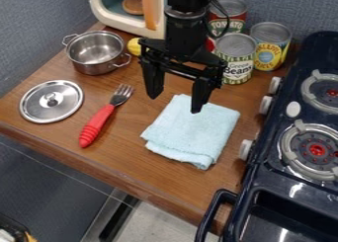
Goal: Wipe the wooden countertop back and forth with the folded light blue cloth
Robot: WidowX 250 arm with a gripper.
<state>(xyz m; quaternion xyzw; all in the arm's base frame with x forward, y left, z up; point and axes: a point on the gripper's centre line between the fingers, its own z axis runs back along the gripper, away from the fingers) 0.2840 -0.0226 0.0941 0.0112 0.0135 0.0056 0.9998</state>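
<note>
The black gripper hangs over the wooden counter from the top of the view, its two fingers spread wide with nothing between them. Just below and beside its right finger lies a folded light blue cloth. A fork with a red handle lies to the left of the cloth, tines toward the back. Farther left rests a round metal lid. Behind the lid stands a small steel pot with two handles. Something yellow sits between the pot and the gripper, partly hidden by the arm.
Several cans stand at the back right, among them a green beans can and a pineapple can. A dark blue stove with burners and knobs borders the counter on the right. A white and teal toy appliance is at the back.
</note>
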